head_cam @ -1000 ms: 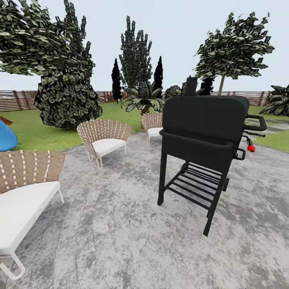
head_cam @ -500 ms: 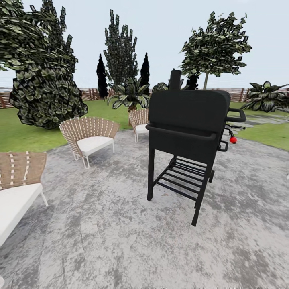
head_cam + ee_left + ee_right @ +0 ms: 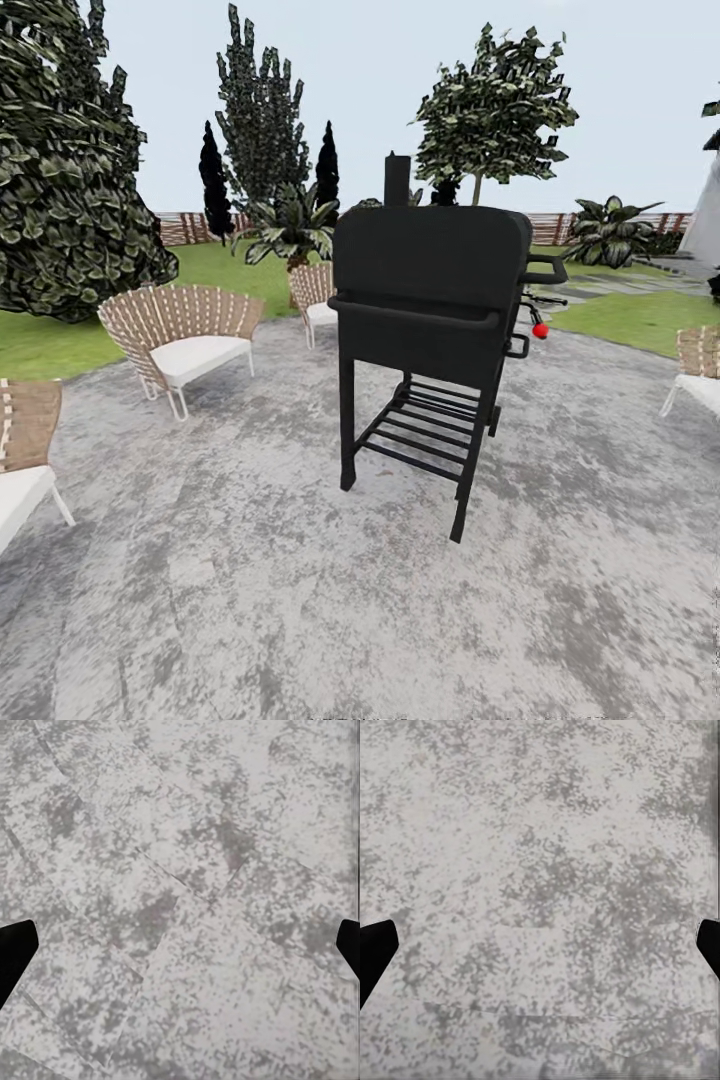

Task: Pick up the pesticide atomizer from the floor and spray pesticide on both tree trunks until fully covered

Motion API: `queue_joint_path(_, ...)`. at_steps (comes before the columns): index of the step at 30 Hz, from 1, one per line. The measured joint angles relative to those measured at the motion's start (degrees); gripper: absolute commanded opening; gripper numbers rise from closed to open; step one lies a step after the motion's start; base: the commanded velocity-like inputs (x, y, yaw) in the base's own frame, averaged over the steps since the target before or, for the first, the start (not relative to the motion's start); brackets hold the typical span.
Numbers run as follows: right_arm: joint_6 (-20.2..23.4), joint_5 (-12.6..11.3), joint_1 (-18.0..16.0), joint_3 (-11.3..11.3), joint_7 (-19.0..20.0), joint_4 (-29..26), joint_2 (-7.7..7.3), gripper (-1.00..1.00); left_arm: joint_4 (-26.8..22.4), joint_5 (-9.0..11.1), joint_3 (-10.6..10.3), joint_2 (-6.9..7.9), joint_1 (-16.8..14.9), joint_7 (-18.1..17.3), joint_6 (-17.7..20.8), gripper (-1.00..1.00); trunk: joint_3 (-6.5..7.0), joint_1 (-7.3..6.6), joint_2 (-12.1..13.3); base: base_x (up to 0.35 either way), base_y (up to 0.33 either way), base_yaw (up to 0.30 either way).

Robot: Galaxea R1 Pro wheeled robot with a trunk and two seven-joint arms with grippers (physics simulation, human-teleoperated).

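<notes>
Left gripper (image 3: 180, 949): two black fingertips (image 3: 15, 952) at opposite edges of the wrist view, spread wide, nothing between them, over mottled grey stone paving (image 3: 180, 870). Right gripper (image 3: 540, 949): likewise spread apart and holding nothing, above the same paving.

Grey stone patio (image 3: 300, 600): fills the near ground of the head view. At its near left edge, a corner of a woven tan chair with a white cushion (image 3: 20, 450).

Black barbecue grill on four legs (image 3: 425, 320): stands near the patio's middle, slatted shelf below, short chimney on top, a red knob (image 3: 540, 331) at its right side. No brand, label or writing is legible on it.

Second woven tan chair with white seat (image 3: 180, 335): toward the patio's far left edge. A third (image 3: 315, 292) sits behind the grill; a fourth (image 3: 695, 370) is at the right edge.

Green grass lawn of the garden (image 3: 60, 335): beyond the patio, with a dark bushy conifer (image 3: 70, 190) at left and a short palm (image 3: 290, 225).

Tall tree with blocky green leaves (image 3: 495, 105): far side of the lawn, right of the chimney; its slim pale trunk (image 3: 477, 188) is mostly hidden by the grill.

Brown slatted wooden fence (image 3: 190, 228): along the far boundary.
</notes>
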Motion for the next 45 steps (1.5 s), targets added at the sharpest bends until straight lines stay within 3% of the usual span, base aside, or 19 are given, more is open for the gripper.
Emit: queue_joint_path(45,0.0,0.0,0.0,0.02,0.0,0.0,0.01,1.0,0.02,0.0,-0.09,-0.17,0.0,0.0,0.0,1.0,-11.24,9.89,-18.05,0.0,0.0,-0.213)
